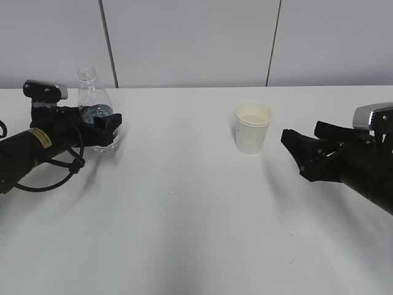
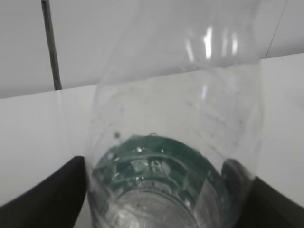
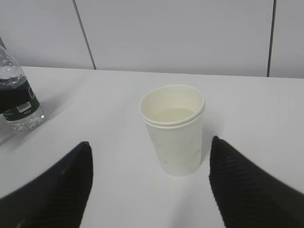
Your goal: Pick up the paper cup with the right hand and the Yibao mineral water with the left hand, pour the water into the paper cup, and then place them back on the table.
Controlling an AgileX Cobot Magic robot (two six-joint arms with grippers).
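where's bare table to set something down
Free: the wide table front strip, and the stretch between the Yibao mineral water and paper cup. Crowded: around the left tool at the bottle, and the right tool near the cup.

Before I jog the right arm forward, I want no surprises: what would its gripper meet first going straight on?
The paper cup. It stands upright on the table, centred ahead of the open right gripper, apart from both fingers. Nothing else lies between them; the depth of the gap is hard to judge.
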